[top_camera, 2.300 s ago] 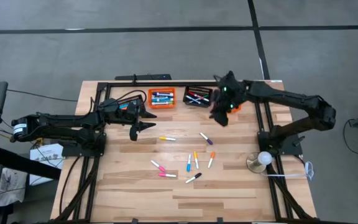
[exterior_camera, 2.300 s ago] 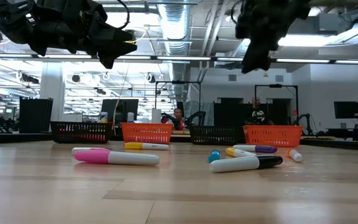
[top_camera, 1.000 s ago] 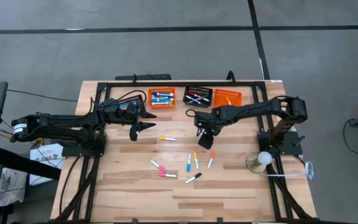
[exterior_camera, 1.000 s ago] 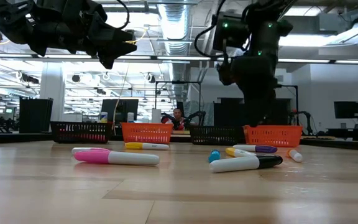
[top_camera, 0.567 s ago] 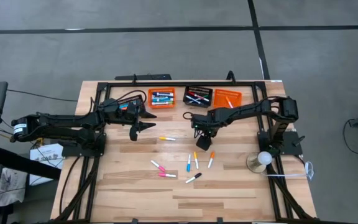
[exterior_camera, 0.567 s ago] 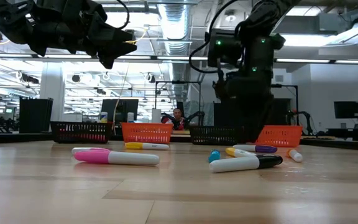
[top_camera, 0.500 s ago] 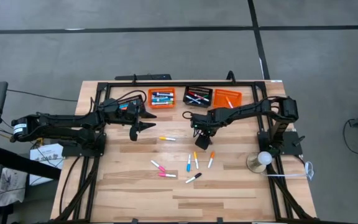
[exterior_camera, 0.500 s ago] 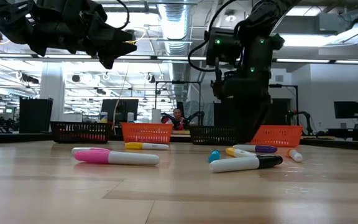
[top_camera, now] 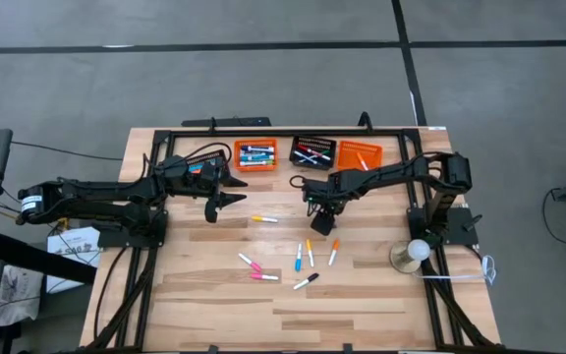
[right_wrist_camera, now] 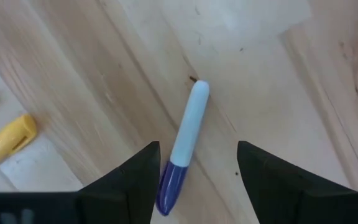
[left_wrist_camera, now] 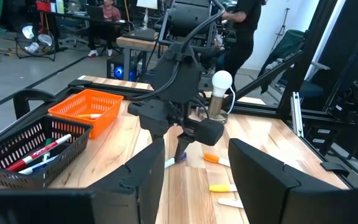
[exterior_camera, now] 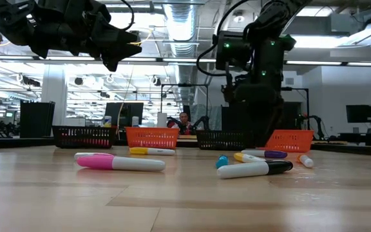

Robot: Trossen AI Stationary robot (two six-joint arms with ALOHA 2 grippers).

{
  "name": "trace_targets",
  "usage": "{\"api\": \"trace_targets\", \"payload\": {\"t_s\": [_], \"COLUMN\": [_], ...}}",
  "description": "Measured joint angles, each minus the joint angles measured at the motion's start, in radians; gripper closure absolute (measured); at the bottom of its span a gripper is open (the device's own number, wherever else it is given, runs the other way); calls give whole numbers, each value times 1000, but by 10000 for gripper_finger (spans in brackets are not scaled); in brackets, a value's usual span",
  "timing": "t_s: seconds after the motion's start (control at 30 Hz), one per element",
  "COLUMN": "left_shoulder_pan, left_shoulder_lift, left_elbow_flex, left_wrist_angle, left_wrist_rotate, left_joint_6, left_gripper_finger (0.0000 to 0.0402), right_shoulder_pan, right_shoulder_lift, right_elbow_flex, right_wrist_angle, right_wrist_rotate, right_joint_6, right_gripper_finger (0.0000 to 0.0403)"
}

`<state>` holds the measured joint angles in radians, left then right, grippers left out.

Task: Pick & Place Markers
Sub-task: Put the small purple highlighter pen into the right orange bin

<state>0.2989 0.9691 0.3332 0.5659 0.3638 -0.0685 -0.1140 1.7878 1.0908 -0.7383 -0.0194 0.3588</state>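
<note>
Several markers lie flat on the wooden table, among them a yellow-capped one (top_camera: 264,218), two pink ones (top_camera: 252,263) and a blue one (top_camera: 298,258). A white marker with a purple cap (right_wrist_camera: 182,146) lies directly below my right gripper (right_wrist_camera: 194,162). That gripper (top_camera: 320,224) points down and is open, with a finger on either side of the marker and touching nothing. My left gripper (top_camera: 228,201) hovers level and open above the table's left part, holding nothing.
Along the far edge stand an orange basket (top_camera: 255,154), a black basket (top_camera: 313,151) and another orange basket (top_camera: 359,155), all with markers inside. A lamp with a round bulb (top_camera: 413,254) stands at the right. The near half of the table holds only scattered markers.
My right gripper has come down toward the table over the purple-capped marker and shifted a little toward the near edge, still pointing down.
</note>
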Motion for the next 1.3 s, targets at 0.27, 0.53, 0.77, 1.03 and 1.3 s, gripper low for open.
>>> {"api": "trace_targets", "payload": {"t_s": [0.27,0.53,0.77,1.03,1.3], "left_shoulder_pan": [0,0,0,0,0], "left_shoulder_lift": [0,0,0,0,0], "left_elbow_flex": [0,0,0,0,0], "left_wrist_angle": [0,0,0,0,0], "left_wrist_rotate": [0,0,0,0,0], "left_joint_6": [0,0,0,0,0], "left_gripper_finger": [224,224,224,224,224], "right_shoulder_pan": [-7,-17,-19,-20,-20], "right_shoulder_lift": [0,-3,-4,-2,-2], "right_elbow_flex": [-29,-94,-102,-103,-93], "right_wrist_angle": [43,111,114,109,98], "right_wrist_rotate": [15,5,27,31,22], "right_joint_6": [15,42,33,26,21], "right_gripper_finger": [202,202,231,301,312]}}
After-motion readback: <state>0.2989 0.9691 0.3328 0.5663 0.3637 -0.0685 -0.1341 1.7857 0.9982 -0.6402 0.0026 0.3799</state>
